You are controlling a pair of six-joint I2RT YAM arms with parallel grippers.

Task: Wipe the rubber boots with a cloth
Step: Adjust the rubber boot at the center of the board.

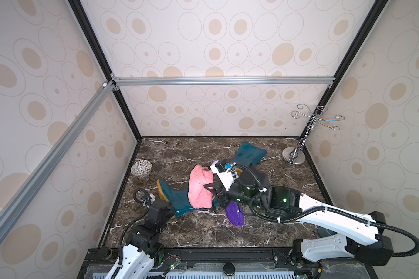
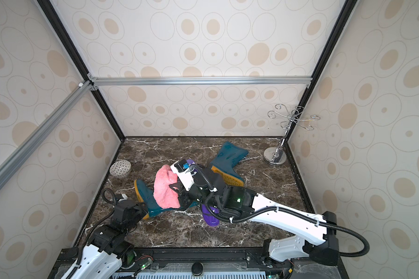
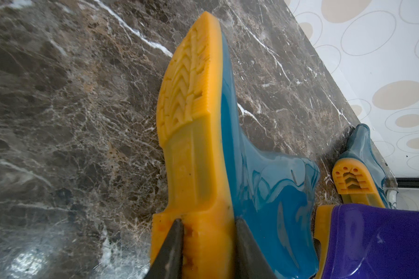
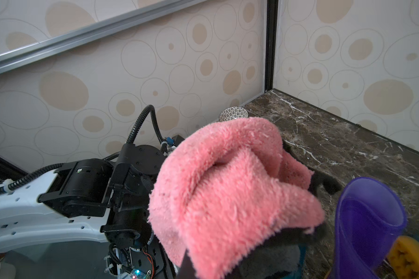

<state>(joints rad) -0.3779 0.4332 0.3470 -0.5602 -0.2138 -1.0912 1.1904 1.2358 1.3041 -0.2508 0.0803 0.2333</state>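
A dark teal rubber boot (image 1: 177, 198) lies on its side on the marble floor with its yellow sole (image 3: 191, 120) facing left. My left gripper (image 3: 209, 241) is shut on the heel of that sole. The pink cloth (image 1: 200, 188) hangs in the air above this boot, and my right gripper (image 1: 212, 190) is shut on it. In the right wrist view the cloth (image 4: 228, 188) hides most of the fingers. A purple boot (image 1: 235, 213) lies under the right arm. A second teal boot (image 1: 249, 153) lies further back, also seen in a top view (image 2: 230, 157).
A patterned bowl (image 1: 141, 168) sits by the left wall. A chrome hook stand (image 1: 294, 154) stands in the back right corner. Papered walls close in the marble floor (image 1: 203, 232) on three sides.
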